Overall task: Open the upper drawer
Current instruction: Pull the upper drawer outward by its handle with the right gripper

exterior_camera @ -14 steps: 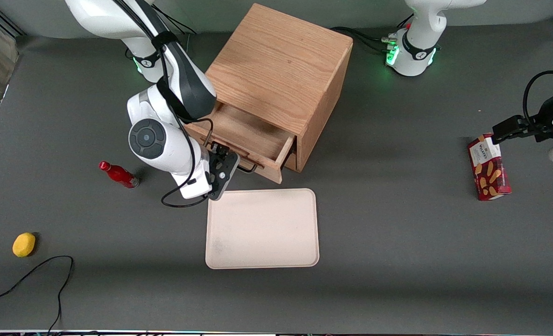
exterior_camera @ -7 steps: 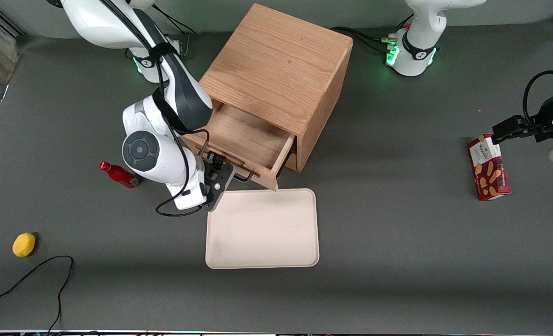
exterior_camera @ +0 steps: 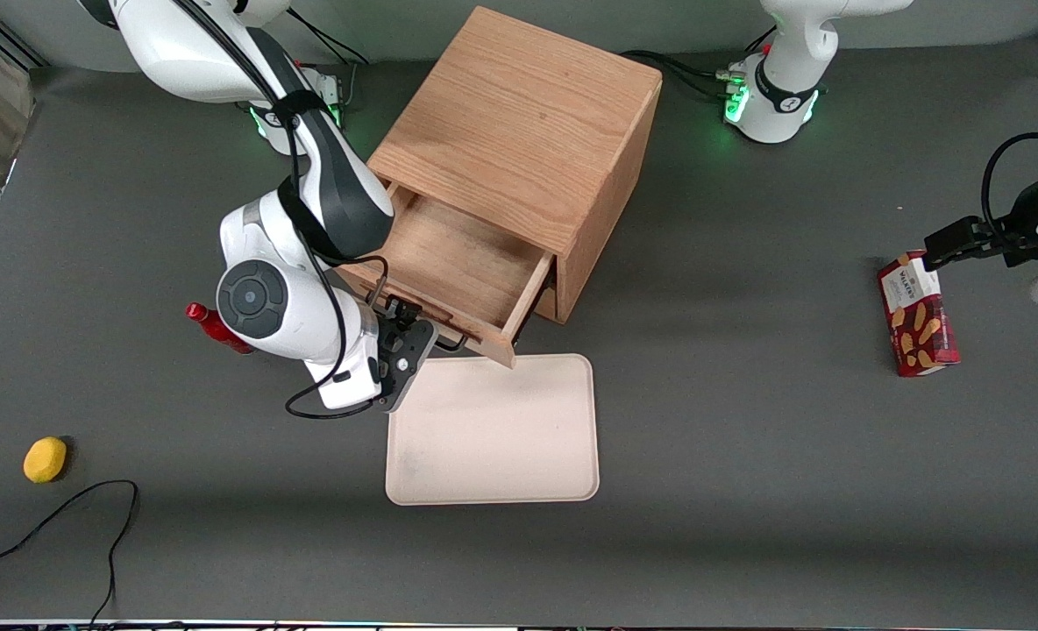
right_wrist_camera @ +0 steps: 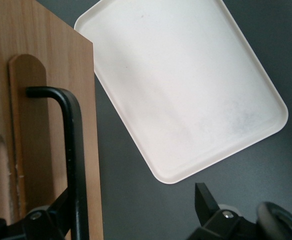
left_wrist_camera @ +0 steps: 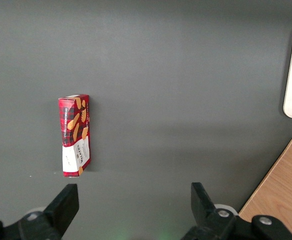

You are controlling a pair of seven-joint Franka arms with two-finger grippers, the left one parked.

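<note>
Upper drawer juts well out of the cabinet near the desk's back edge, middle. Gripper sits at the handle; its jaws are open. Best: pull straight along the slide, stopping before the tray.

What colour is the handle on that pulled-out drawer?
Black, on the upper drawer; clearest in the right wrist view, handle, at the gripper.
</note>
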